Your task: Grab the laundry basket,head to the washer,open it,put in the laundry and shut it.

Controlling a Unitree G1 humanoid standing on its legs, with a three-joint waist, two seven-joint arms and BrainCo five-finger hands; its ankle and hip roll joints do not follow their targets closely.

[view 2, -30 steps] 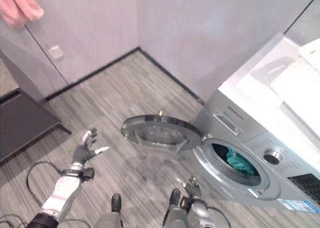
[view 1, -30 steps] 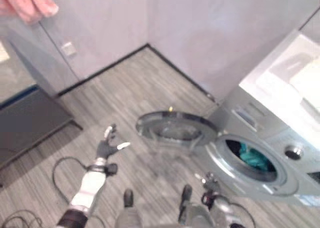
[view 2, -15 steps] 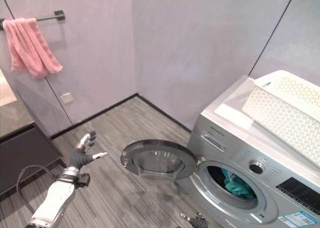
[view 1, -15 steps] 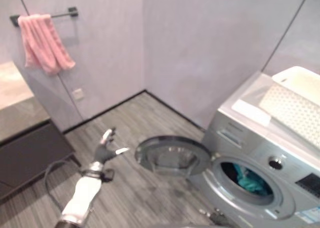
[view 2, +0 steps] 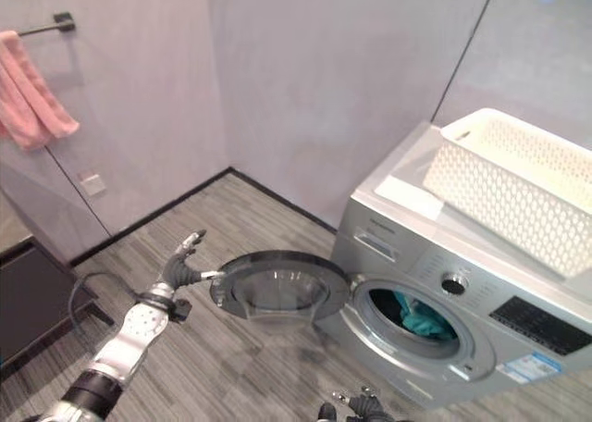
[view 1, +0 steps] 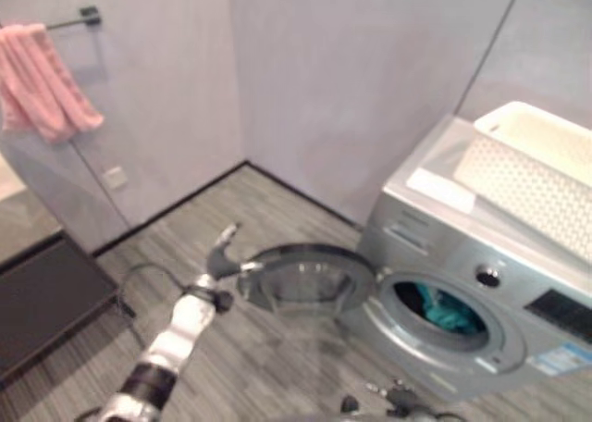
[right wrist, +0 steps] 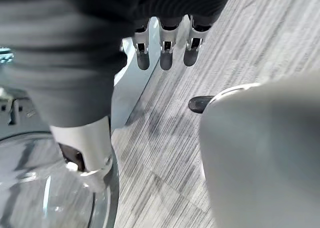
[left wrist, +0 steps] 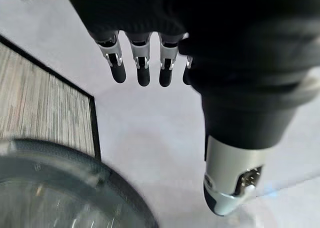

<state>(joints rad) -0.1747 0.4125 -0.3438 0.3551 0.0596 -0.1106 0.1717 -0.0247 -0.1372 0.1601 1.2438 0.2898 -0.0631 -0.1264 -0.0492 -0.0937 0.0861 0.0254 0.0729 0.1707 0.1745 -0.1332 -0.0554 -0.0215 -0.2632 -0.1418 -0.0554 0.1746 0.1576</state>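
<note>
The silver washer (view 2: 388,246) stands at the right with its round door (view 2: 277,288) swung wide open and standing upright over the floor. Teal laundry (view 2: 418,316) shows inside the drum. A white perforated laundry basket (view 2: 518,195) rests on top of the washer. My left hand (view 2: 180,266) is open, its fingers (left wrist: 142,68) straight, and it sits at the outer edge of the door rim (left wrist: 60,188). My right hand (view 2: 365,405) hangs low in front of the washer, open, with straight fingers (right wrist: 165,53) over the floor beside the door glass (right wrist: 45,198).
A pink towel (view 2: 32,93) hangs on a wall rail at the far left. Below it is a dark low cabinet (view 1: 37,302). A wall socket (view 2: 90,181) sits near the room corner. Striped grey floor (view 2: 250,366) spreads in front of the washer.
The camera has swung, so the whole scene has shifted and the basket has come into view. My left hand has moved right, from well clear of the door to its outer rim.
</note>
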